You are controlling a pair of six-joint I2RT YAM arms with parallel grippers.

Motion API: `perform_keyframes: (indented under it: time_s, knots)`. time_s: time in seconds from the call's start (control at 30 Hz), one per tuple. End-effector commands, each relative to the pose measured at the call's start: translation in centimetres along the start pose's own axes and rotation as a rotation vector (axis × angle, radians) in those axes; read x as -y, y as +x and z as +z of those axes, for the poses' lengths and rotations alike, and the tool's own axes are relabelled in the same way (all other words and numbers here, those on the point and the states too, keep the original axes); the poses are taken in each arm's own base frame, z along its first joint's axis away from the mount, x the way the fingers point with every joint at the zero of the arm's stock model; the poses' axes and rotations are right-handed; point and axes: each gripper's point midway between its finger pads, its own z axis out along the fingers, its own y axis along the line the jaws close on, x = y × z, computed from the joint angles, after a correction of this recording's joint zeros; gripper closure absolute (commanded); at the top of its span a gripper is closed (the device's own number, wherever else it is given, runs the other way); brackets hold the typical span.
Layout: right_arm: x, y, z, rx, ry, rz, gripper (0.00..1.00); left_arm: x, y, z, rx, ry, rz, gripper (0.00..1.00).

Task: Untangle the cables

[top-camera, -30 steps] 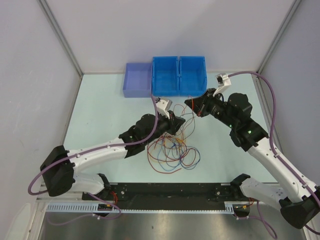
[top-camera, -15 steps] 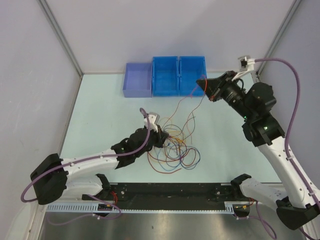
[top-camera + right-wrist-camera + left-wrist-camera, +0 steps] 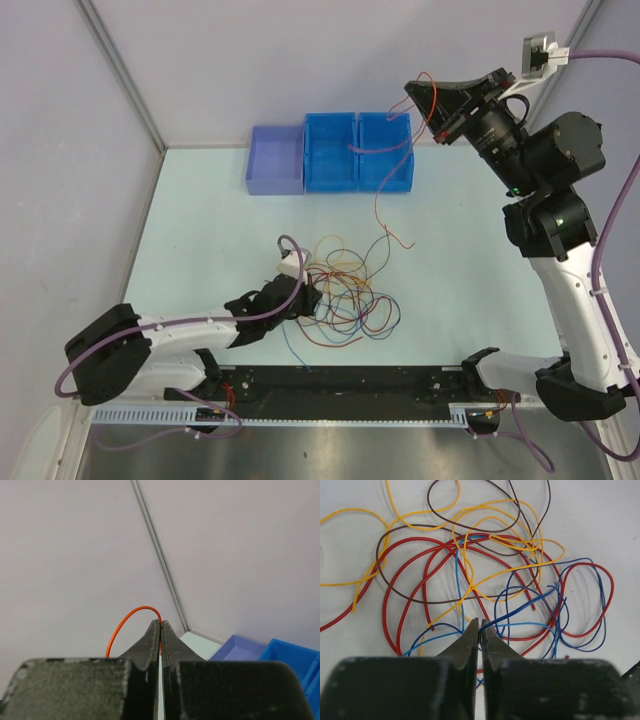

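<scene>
The cables (image 3: 348, 296) lie in a loose tangle of red, yellow, blue and brown strands on the table; in the left wrist view they fill the table ahead (image 3: 485, 575). My left gripper (image 3: 311, 298) sits low at the tangle's left edge, shut on a blue cable (image 3: 530, 602) at its tips (image 3: 480, 625). My right gripper (image 3: 412, 95) is raised high above the blue bins, shut on a red-orange cable (image 3: 127, 622) at its tips (image 3: 160, 624). That cable (image 3: 379, 195) hangs down to the table, its end free of the tangle.
A double blue bin (image 3: 358, 130) and a purple bin (image 3: 275, 170) stand at the back of the table. A blue strand (image 3: 291, 350) trails toward the near edge. Grey walls enclose the table, with the right arm close to the back right corner.
My right gripper has risen up and to the right with the red-orange cable, drawing it out of the tangle. My left gripper has drawn back toward the near left, coming down low at the tangle.
</scene>
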Motion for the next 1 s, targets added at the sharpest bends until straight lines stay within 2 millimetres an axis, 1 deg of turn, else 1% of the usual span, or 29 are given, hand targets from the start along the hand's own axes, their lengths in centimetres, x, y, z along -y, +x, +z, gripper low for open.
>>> perform_keyframes:
  time_s: [0.0,0.03,0.07,0.1,0.13,0.17,0.2,0.23,0.27,0.3,0.33,0.37,0.4,0.43,0.47,0.5,0.53,0.57,0.6,0.63,0.67,0.7,0.73,0.77,0.83,0.87,0.9,0.93,0.97]
  knots:
    - [0.9,0.2,-0.3,-0.014,0.039,-0.044,1.00,1.9,-2.3,-0.1,0.053,0.050,-0.023,0.81]
    - [1.2,0.6,-0.3,-0.022,0.046,-0.043,1.00,1.9,-2.6,-0.4,0.053,0.050,-0.021,0.72]
    - [1.7,1.2,-0.3,-0.030,0.058,-0.041,1.00,2.1,-3.1,-0.6,0.063,0.054,-0.015,0.62]
    - [2.3,2.2,-0.3,-0.046,0.073,-0.035,1.00,2.5,-4.1,-0.9,0.082,0.057,-0.013,0.39]
    - [2.6,2.7,-0.4,-0.052,0.079,-0.032,1.00,2.4,-4.7,-1.6,0.088,0.050,-0.006,0.26]
    - [2.9,3.3,-0.3,-0.062,0.086,-0.029,1.00,2.2,-5.4,-1.9,0.101,0.031,0.011,0.16]
    - [3.6,4.2,-0.3,-0.078,0.102,-0.026,1.00,2.9,-7.2,-2.5,0.131,0.035,0.011,0.04]
    - [4.1,4.9,-0.2,-0.092,0.111,-0.026,1.00,2.4,-7.5,-3.3,0.119,0.008,0.027,0.00]
    - [4.3,5.1,-0.2,-0.093,0.117,-0.027,1.00,2.4,-9.3,-4.1,0.153,-0.020,0.035,0.00]
    - [4.9,5.9,-0.1,-0.107,0.128,-0.023,1.00,2.2,-10.0,-4.6,0.160,-0.041,0.040,0.00]
    - [5.4,6.5,0.1,-0.120,0.137,-0.021,1.00,1.2,-10.0,-5.5,0.138,-0.087,0.059,0.00]
    - [5.8,6.9,0.3,-0.125,0.145,-0.022,1.00,1.3,-11.4,-6.4,0.161,-0.104,0.060,0.00]
    - [6.0,7.2,0.4,-0.128,0.148,-0.020,1.00,0.5,-12.1,-7.0,0.176,-0.154,0.065,0.00]
    - [6.5,7.8,0.6,-0.139,0.154,-0.019,1.00,-0.7,-11.4,-7.8,0.138,-0.207,0.092,0.00]
    - [6.9,8.2,1.0,-0.146,0.157,-0.018,1.00,-0.9,-12.5,-8.8,0.156,-0.227,0.089,0.00]
    - [7.2,8.6,1.2,-0.151,0.163,-0.017,1.00,-2.0,-12.8,-9.5,0.164,-0.282,0.097,0.00]
    - [7.5,8.9,1.4,-0.155,0.167,-0.018,1.00,-3.4,-11.9,-10.4,0.115,-0.343,0.127,0.00]
    - [8.0,9.4,1.9,-0.160,0.170,-0.020,1.00,-3.7,-12.4,-11.4,0.129,-0.371,0.079,0.00]
    - [8.5,9.7,2.2,-0.162,0.178,-0.020,1.00,-3.7,-12.5,-11.9,0.117,-0.372,0.076,0.00]
    - [8.7,9.7,2.5,-0.161,0.179,-0.022,1.00,-4.2,-11.3,-12.9,0.045,-0.383,0.093,0.00]
    - [9.3,10.4,3.1,-0.171,0.186,-0.022,1.00,-3.6,-12.5,-14.1,0.061,-0.366,0.053,0.00]
    - [9.7,10.5,3.4,-0.172,0.192,-0.024,1.00,-4.1,-12.1,-15.0,0.031,-0.379,0.060,0.00]
    - [9.9,10.7,3.7,-0.171,0.192,-0.026,1.00,-4.1,-12.2,-15.6,0.035,-0.371,0.057,0.00]
    - [10.7,11.4,4.4,-0.180,0.204,-0.030,1.00,-4.6,-12.2,-16.5,0.057,-0.364,0.054,0.00]
    - [11.4,11.6,5.1,-0.168,0.212,-0.034,1.00,-5.9,-12.1,-17.2,0.092,-0.390,0.076,0.00]
    - [11.7,11.7,5.5,-0.160,0.218,-0.040,1.00,-6.7,-11.5,-17.3,0.099,-0.412,0.077,0.00]
    - [12.8,12.8,6.1,-0.180,0.234,-0.042,1.00,-6.9,-11.9,-18.1,0.139,-0.404,0.042,0.00]
    - [13.2,13.1,6.4,-0.184,0.242,-0.047,1.00,-6.4,-12.0,-18.2,0.144,-0.369,0.041,0.00]
    - [13.5,12.6,6.9,-0.169,0.253,-0.059,1.00,-6.2,-11.9,-18.2,0.154,-0.343,0.039,0.00]
